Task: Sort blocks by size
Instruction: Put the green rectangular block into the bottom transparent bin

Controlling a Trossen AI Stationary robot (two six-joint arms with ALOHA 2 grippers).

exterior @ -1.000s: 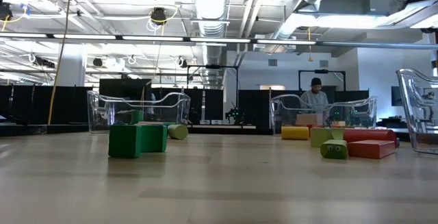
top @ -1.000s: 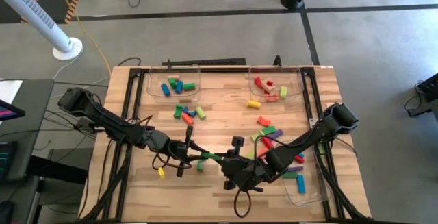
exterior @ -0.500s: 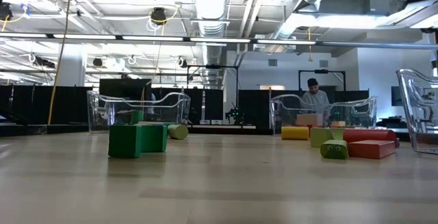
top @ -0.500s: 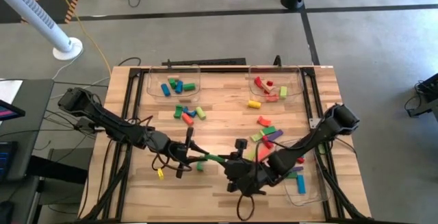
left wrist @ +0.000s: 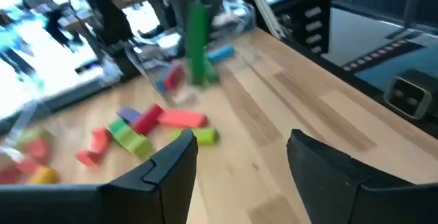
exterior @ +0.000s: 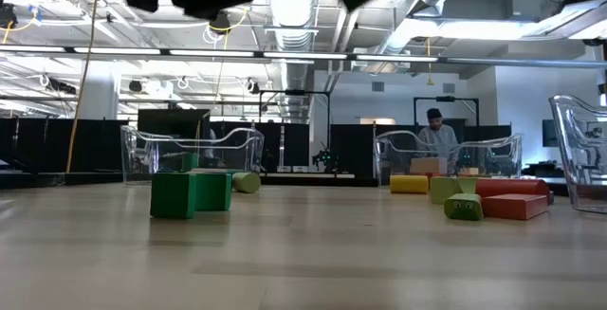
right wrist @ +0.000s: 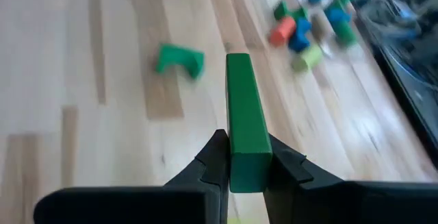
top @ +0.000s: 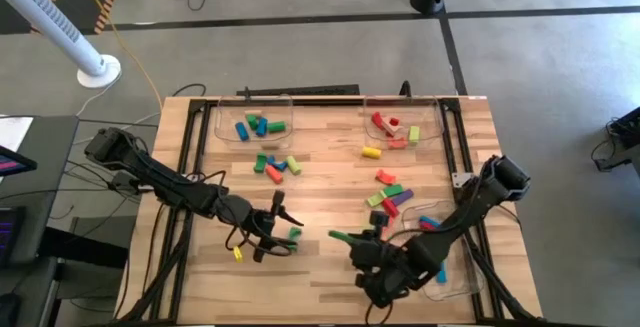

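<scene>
My right gripper is shut on a long green bar, above the table's near middle. To its left, my left gripper stands open and holds nothing. From there the bar shows farther off. A small green block lies flat on the table by the left fingers. More blocks lie loose in a far-left cluster and a right cluster. My right gripper pinches the green bar between its two fingers at one end, on its two long side faces. The fingers lie along the bar, which sticks out ahead of them toward the table's left. The bar is lifted clear of the table.
Three clear trays hold blocks: far left, far right and near right. A yellow block lies alone, and a small yellow piece lies near the left arm. In the low view a green block stands nearest.
My left gripper has opened and let go of the long green bar, which both grippers held between them. My right gripper, still shut on the bar, has carried it toward the table's right edge, away from the left gripper, and tipped.
</scene>
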